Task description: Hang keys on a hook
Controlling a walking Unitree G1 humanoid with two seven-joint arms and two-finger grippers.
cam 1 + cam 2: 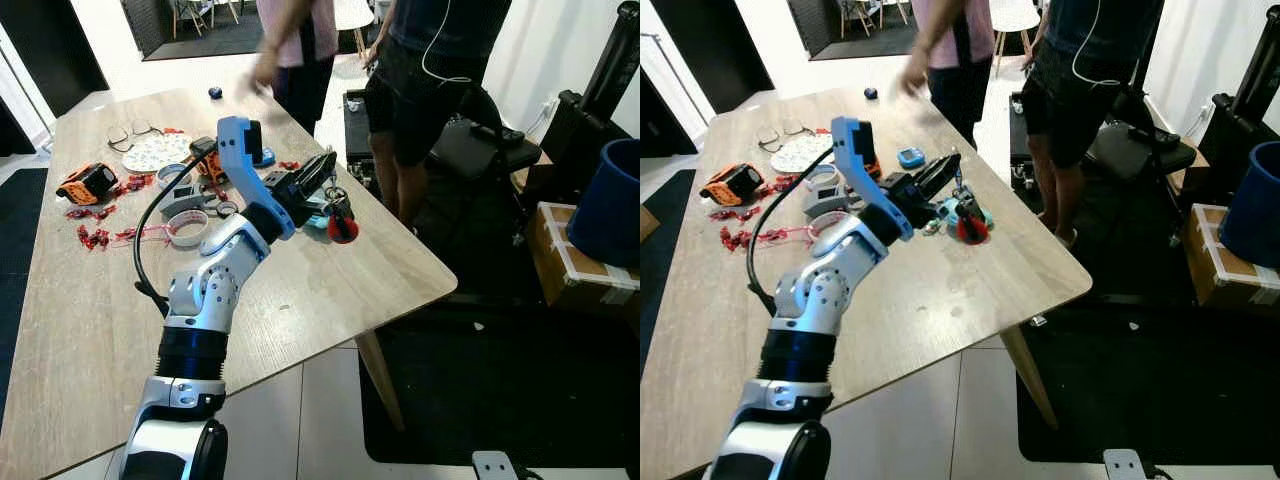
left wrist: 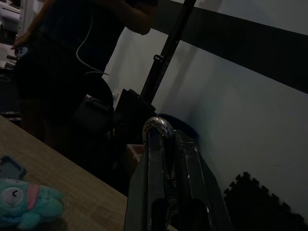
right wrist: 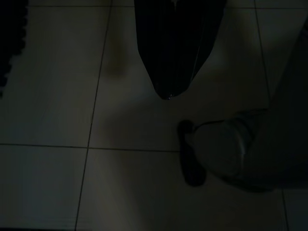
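Observation:
My left gripper (image 1: 325, 165) is held up over the right part of the wooden table (image 1: 330, 300), shut on a bunch of keys (image 1: 338, 205). A red ball fob (image 1: 343, 230) dangles below it, well above the table. In the left wrist view the silver key ring (image 2: 159, 126) is pinched at the tips of the black fingers (image 2: 190, 168). A teal plush toy (image 1: 950, 212) lies on the table behind the hanging fob. My right gripper (image 3: 168, 91) hangs idle over the dim tiled floor, its fingers closed to a point.
Tape rolls (image 1: 187, 228), glasses (image 1: 130, 132), an orange tape measure (image 1: 88, 182) and red clips (image 1: 95, 236) lie at the table's far left. Two people (image 1: 430, 70) stand at the far right edge. A blue bin (image 1: 612, 200), a box (image 1: 575, 260) and a chair (image 1: 480, 145) stand on the right.

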